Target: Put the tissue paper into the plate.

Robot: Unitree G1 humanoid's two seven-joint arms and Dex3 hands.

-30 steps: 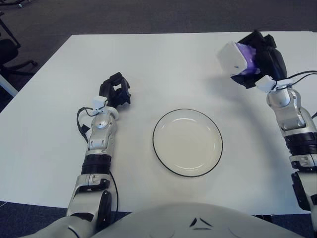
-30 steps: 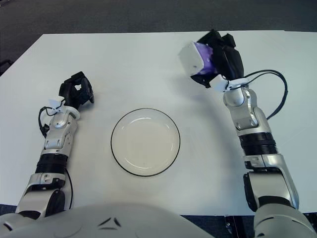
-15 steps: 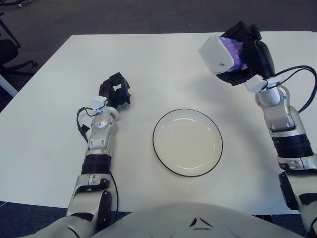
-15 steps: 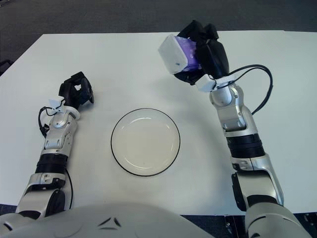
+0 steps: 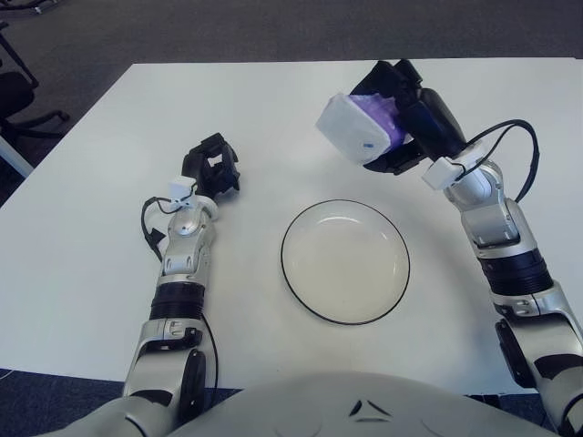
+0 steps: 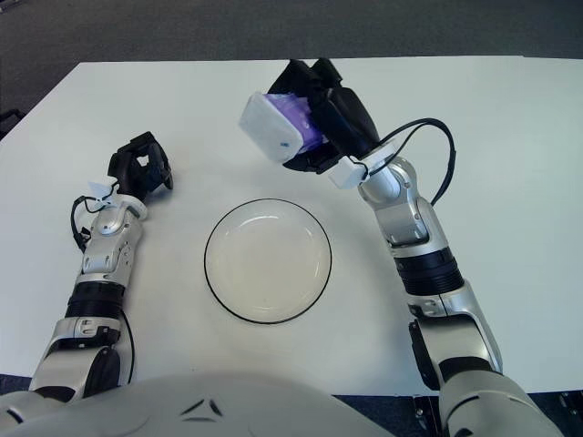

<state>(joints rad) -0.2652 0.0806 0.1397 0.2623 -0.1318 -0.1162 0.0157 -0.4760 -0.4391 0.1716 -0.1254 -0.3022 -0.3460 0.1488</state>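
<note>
A white and purple tissue pack (image 5: 360,135) hangs in the air above the table, beyond the far right rim of the plate. My right hand (image 5: 414,123) is shut on it, gripping it from the right side. The white plate (image 5: 344,261) with a dark rim lies empty at the table's middle, nearer to me than the pack. My left hand (image 5: 211,168) shows to the left of the plate, fingers curled with nothing in them.
The white table (image 5: 109,237) fills most of the view. Dark floor lies beyond its far edge, with an office chair (image 5: 16,96) at the far left.
My right hand has carried the tissue pack leftward and a little toward me, from the table's far right to a spot near the plate. The left arm has not moved.
</note>
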